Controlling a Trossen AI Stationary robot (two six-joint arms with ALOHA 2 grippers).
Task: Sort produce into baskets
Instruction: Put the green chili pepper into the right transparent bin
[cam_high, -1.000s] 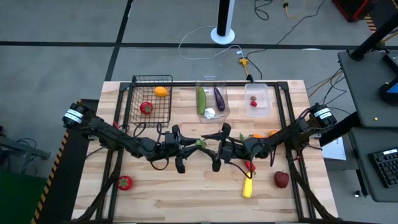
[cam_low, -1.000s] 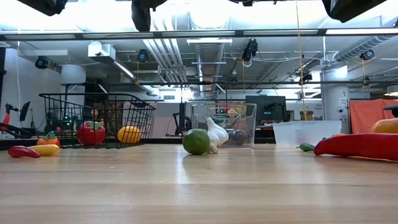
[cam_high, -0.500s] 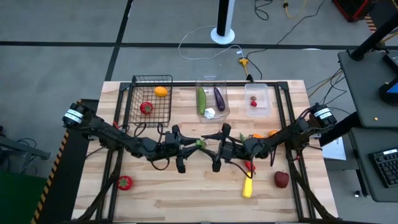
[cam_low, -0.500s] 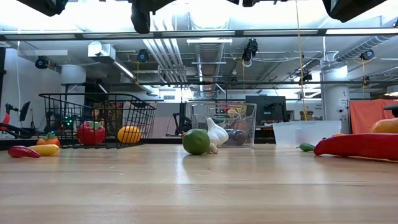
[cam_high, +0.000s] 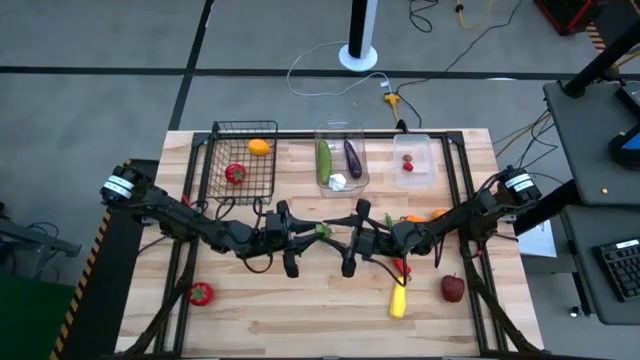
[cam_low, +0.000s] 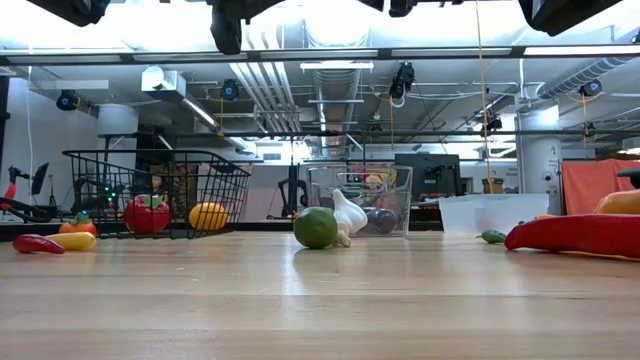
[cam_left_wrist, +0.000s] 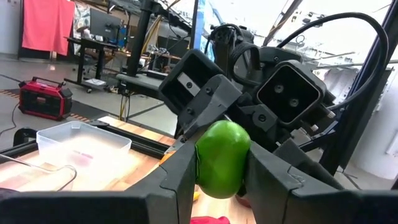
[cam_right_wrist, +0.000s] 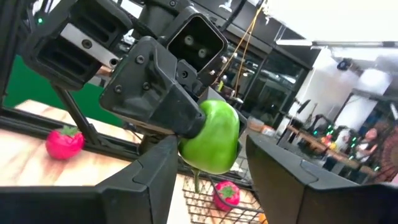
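Mid-table handover. The pepper (cam_high: 322, 231), small and green, is up off the table (cam_high: 300, 320), hanging between the two arms where they meet nose to nose.

Left gripper (cam_high: 311, 234): clamped on the pepper. In its wrist view the green body sits squeezed between both fingers, with contact on each side.

Right gripper (cam_high: 339, 238): faces the left one, with its fingers standing either side of the same pepper. In its wrist view I see a sliver of gap on one side, so I read it as apart and not yet gripping.

Handling, my guess: light, smooth and glossy skin, so likely slippery. It looks rounded, so it could roll or squirt out under a pinch off its middle. It's probably a firm shell and not fragile, and moderate squeeze should do. A short stem shows on the underside in the right wrist view. I wouldn't grab there.

Where I'd take it: across the widest part of the body, on the half the left fingers leave free, with pads flat on opposite sides. I'd let the left go only once the right is seated.

Risk: both sets of fingers crowd one small thing, so a bump or a drop at the swap is the thing to watch.

Wire basket (cam_high: 215, 150) holds a red and an orange piece. I'd guess the pepper goes there.
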